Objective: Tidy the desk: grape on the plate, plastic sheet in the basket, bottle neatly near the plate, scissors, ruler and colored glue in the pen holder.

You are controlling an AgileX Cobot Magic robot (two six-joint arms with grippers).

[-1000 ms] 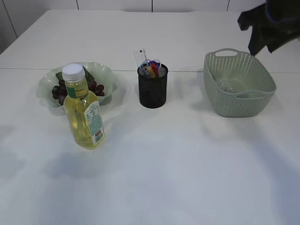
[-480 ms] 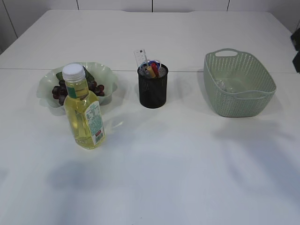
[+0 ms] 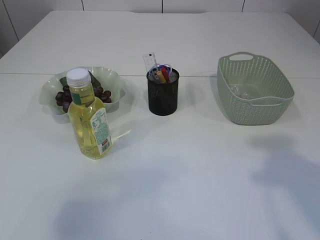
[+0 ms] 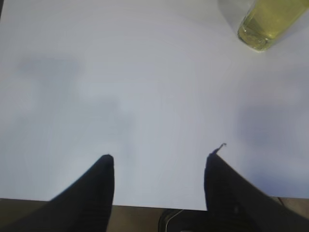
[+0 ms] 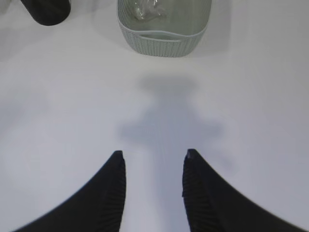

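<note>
The bottle (image 3: 90,117) stands at left of frame, just before the plate (image 3: 114,80) of grapes (image 3: 64,95). Both the left gripper (image 4: 159,159) and right gripper (image 5: 153,154) are spread, pinching nothing.

Matt white table (image 3: 200,175), smooth and unmarked. Left: clear glossy plastic bottle (image 3: 90,120) of yellow liquid with a white ribbed cap and printed paper-like label; behind it a translucent, glassy pale green plate (image 3: 115,80) holding dark, dull-skinned grapes (image 3: 62,95). Centre: black metal-mesh pen holder (image 3: 163,95). Right: matt sage-green plastic basket (image 3: 255,107), moulded in a woven pattern.
</note>
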